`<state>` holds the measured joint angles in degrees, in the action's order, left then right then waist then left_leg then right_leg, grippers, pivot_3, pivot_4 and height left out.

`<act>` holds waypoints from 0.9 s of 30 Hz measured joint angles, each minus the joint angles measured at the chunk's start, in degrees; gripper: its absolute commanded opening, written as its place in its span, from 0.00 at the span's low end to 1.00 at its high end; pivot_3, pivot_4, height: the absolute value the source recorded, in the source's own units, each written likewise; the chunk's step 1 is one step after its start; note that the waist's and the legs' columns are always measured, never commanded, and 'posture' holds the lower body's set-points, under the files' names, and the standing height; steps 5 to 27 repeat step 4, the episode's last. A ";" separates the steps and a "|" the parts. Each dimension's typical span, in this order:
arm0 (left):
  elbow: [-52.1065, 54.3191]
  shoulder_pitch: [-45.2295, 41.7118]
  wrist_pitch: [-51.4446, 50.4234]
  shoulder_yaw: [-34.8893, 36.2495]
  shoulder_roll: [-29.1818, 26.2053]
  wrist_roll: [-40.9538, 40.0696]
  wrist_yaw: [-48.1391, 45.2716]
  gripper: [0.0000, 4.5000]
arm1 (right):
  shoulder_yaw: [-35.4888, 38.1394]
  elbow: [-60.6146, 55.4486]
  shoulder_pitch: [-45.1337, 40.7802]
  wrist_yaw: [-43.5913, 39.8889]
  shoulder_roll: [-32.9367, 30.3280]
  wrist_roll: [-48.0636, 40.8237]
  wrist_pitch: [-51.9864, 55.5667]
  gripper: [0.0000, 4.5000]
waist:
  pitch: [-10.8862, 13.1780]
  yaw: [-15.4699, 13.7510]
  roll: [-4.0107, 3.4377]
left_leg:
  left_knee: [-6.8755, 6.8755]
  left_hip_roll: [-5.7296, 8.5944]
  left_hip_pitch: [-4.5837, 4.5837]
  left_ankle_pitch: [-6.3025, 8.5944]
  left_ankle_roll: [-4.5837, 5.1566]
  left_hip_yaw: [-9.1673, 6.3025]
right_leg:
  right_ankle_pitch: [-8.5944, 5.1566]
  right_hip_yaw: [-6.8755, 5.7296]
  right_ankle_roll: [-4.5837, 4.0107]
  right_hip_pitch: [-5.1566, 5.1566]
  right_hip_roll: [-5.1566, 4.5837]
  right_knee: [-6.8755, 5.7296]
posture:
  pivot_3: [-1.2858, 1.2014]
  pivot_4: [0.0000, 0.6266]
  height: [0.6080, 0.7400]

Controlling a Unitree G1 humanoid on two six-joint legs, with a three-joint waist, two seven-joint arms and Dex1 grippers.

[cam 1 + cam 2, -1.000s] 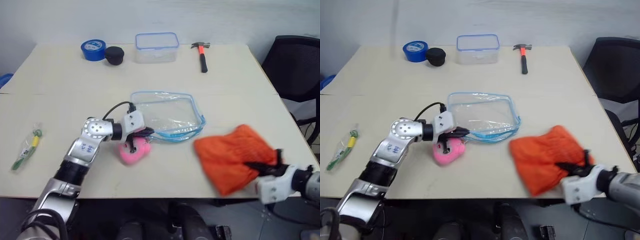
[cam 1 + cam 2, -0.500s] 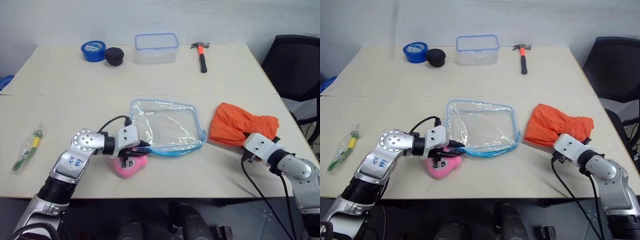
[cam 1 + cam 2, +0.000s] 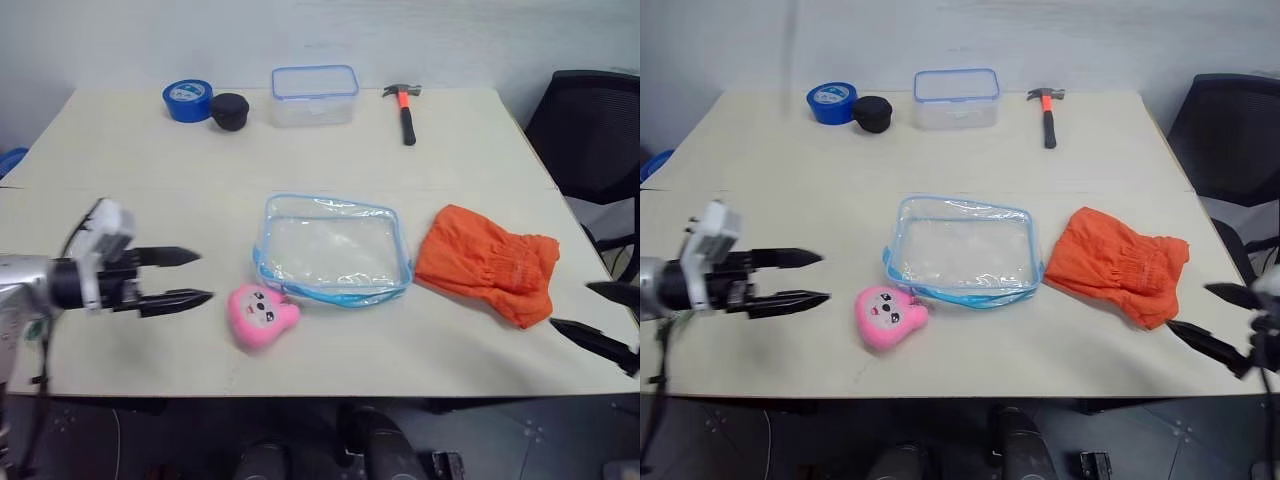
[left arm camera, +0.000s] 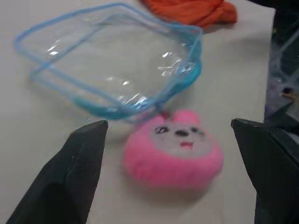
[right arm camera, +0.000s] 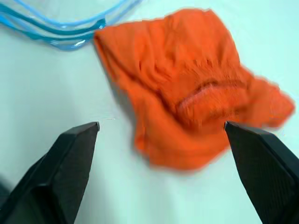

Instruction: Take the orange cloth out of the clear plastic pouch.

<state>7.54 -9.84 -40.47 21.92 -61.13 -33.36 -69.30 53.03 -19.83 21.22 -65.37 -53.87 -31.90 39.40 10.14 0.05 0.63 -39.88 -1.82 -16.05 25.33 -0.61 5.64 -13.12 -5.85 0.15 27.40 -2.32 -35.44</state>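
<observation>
the orange cloth (image 3: 489, 263) lay crumpled on the desk (image 3: 300, 160), fully outside the clear plastic pouch (image 3: 333, 249) and just to its right, a narrow strip of bare desk between them. the pouch lay flat near the desk's middle, nothing visible inside it, blue edging all round. a pink plush toy (image 3: 261, 314) with a face sat at the pouch's front left corner, touching or nearly touching the blue edge; could not tell which.

left gripper (image 3: 190, 277) hovered over the left part of the desk, well apart from the toy, fingers spread wide, holding nothing. right gripper (image 3: 612, 318) was at the desk's right front edge, near the cloth but not touching it, fingers also spread wide and holding nothing.

along the far edge: a blue tape roll (image 3: 187, 99), a black round object (image 3: 229, 110), a rigid clear box with blue rim (image 3: 314, 95), a hammer (image 3: 404, 108).
</observation>
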 measured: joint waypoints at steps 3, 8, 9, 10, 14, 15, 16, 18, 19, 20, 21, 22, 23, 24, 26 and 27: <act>-6.67 2.99 5.14 1.80 -2.08 2.80 -2.83 0.98 | 4.54 4.41 2.59 -3.30 -0.28 -1.50 1.91 1.00 | 0.01 -0.02 0.04 | -0.01 0.00 -0.01 0.03 0.05 0.03 | 0.00 0.00 0.00 -0.01 -0.01 0.03 | 0.52 0.24 1.00; -7.48 2.97 6.13 1.91 -2.09 2.79 -3.62 0.98 | 4.81 4.65 2.95 -4.01 -0.28 -1.92 2.09 1.00 | 0.02 -0.02 0.06 | 0.00 0.00 -0.01 0.04 0.06 0.03 | 0.00 0.01 0.01 -0.01 -0.03 0.04 | 0.52 0.24 1.00; -7.48 2.97 6.13 1.91 -2.09 2.79 -3.62 0.98 | 4.81 4.65 2.95 -4.01 -0.28 -1.92 2.09 1.00 | 0.02 -0.02 0.06 | 0.00 0.00 -0.01 0.04 0.06 0.03 | 0.00 0.01 0.01 -0.01 -0.03 0.04 | 0.52 0.24 1.00; -7.48 2.97 6.13 1.91 -2.09 2.79 -3.62 0.98 | 4.81 4.65 2.95 -4.01 -0.28 -1.92 2.09 1.00 | 0.02 -0.02 0.06 | 0.00 0.00 -0.01 0.04 0.06 0.03 | 0.00 0.01 0.01 -0.01 -0.03 0.04 | 0.52 0.24 1.00; -7.48 2.97 6.13 1.91 -2.09 2.79 -3.62 0.98 | 4.81 4.65 2.95 -4.01 -0.28 -1.92 2.09 1.00 | 0.02 -0.02 0.06 | 0.00 0.00 -0.01 0.04 0.06 0.03 | 0.00 0.01 0.01 -0.01 -0.03 0.04 | 0.52 0.24 1.00; -7.48 2.97 6.13 1.91 -2.09 2.79 -3.62 0.98 | 4.81 4.65 2.95 -4.01 -0.28 -1.92 2.09 1.00 | 0.02 -0.02 0.06 | 0.00 0.00 -0.01 0.04 0.06 0.03 | 0.00 0.01 0.01 -0.01 -0.03 0.04 | 0.52 0.24 1.00; -7.48 2.97 6.13 1.91 -2.09 2.79 -3.62 0.98 | 4.81 4.65 2.95 -4.01 -0.28 -1.92 2.09 1.00 | 0.02 -0.02 0.06 | 0.00 0.00 -0.01 0.04 0.06 0.03 | 0.00 0.01 0.01 -0.01 -0.03 0.04 | 0.52 0.24 1.00; -7.48 2.97 6.13 1.91 -2.09 2.79 -3.62 0.98 | 4.81 4.65 2.95 -4.01 -0.28 -1.92 2.09 1.00 | 0.02 -0.02 0.06 | 0.00 0.00 -0.01 0.04 0.06 0.03 | 0.00 0.01 0.01 -0.01 -0.03 0.04 | 0.52 0.24 1.00; -7.48 2.97 6.13 1.91 -2.09 2.79 -3.62 0.98 | 4.81 4.65 2.95 -4.01 -0.28 -1.92 2.09 1.00 | 0.02 -0.02 0.06 | 0.00 0.00 -0.01 0.04 0.06 0.03 | 0.00 0.01 0.01 -0.01 -0.03 0.04 | 0.52 0.24 1.00; -7.48 2.97 6.13 1.91 -2.09 2.79 -3.62 0.98 | 4.81 4.65 2.95 -4.01 -0.28 -1.92 2.09 1.00 | 0.02 -0.02 0.06 | 0.00 0.00 -0.01 0.04 0.06 0.03 | 0.00 0.01 0.01 -0.01 -0.03 0.04 | 0.52 0.24 1.00; -7.48 2.97 6.13 1.91 -2.09 2.79 -3.62 0.98 | 4.81 4.65 2.95 -4.01 -0.28 -1.92 2.09 1.00 | 0.02 -0.02 0.06 | 0.00 0.00 -0.01 0.04 0.06 0.03 | 0.00 0.01 0.01 -0.01 -0.03 0.04 | 0.52 0.24 1.00; -7.48 2.97 6.13 1.91 -2.09 2.79 -3.62 0.98 | 4.81 4.65 2.95 -4.01 -0.28 -1.92 2.09 1.00 | 0.02 -0.02 0.06 | 0.00 0.00 -0.01 0.04 0.06 0.03 | 0.00 0.01 0.01 -0.01 -0.03 0.04 | 0.52 0.24 1.00; -7.48 2.97 6.13 1.91 -2.09 2.79 -3.62 0.98 | 4.81 4.65 2.95 -4.01 -0.28 -1.92 2.09 1.00 | 0.02 -0.02 0.06 | 0.00 0.00 -0.01 0.04 0.06 0.03 | 0.00 0.01 0.01 -0.01 -0.03 0.04 | 0.52 0.24 1.00; -7.48 2.97 6.13 1.91 -2.09 2.79 -3.62 0.98 | 4.81 4.65 2.95 -4.01 -0.28 -1.92 2.09 1.00 | 0.02 -0.02 0.06 | 0.00 0.00 -0.01 0.04 0.06 0.03 | 0.00 0.01 0.01 -0.01 -0.03 0.04 | 0.52 0.24 1.00; -7.48 2.97 6.13 1.91 -2.09 2.79 -3.62 0.98 | 4.81 4.65 2.95 -4.01 -0.28 -1.92 2.09 1.00 | 0.02 -0.02 0.06 | 0.00 0.00 -0.01 0.04 0.06 0.03 | 0.00 0.01 0.01 -0.01 -0.03 0.04 | 0.52 0.24 1.00; -7.48 2.97 6.13 1.91 -2.09 2.79 -3.62 0.98 | 4.81 4.65 2.95 -4.01 -0.28 -1.92 2.09 1.00 | 0.02 -0.02 0.06 | 0.00 0.00 -0.01 0.04 0.06 0.03 | 0.00 0.01 0.01 -0.01 -0.03 0.04 | 0.52 0.24 1.00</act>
